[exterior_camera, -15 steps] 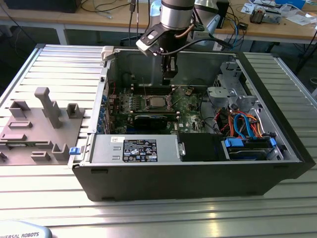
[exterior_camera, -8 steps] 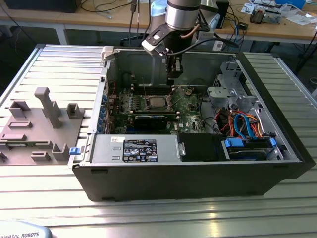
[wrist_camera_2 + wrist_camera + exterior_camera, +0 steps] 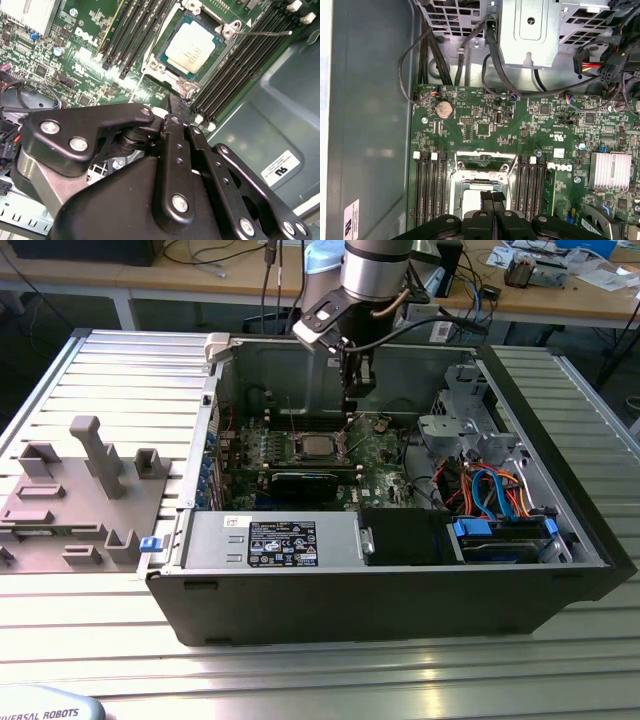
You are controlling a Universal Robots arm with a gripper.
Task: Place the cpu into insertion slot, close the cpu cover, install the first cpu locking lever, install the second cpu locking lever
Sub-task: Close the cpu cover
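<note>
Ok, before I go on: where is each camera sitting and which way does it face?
Exterior view: off the arm, above the open computer case, looking down into it; the arm and end effector show.
First wrist view: on the arm, facing down along the shut end effector at the motherboard; its black linkage shows.
Second wrist view: on the arm, facing past the end effector's linkage at the cpu.
Shared: both wrist views show the cpu beyond the end effector.

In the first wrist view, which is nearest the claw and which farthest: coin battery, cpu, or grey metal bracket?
1. The cpu, seated right at the claw.
2. The coin battery, farther out on the green board.
3. The grey metal bracket, past the board's edge.
</note>
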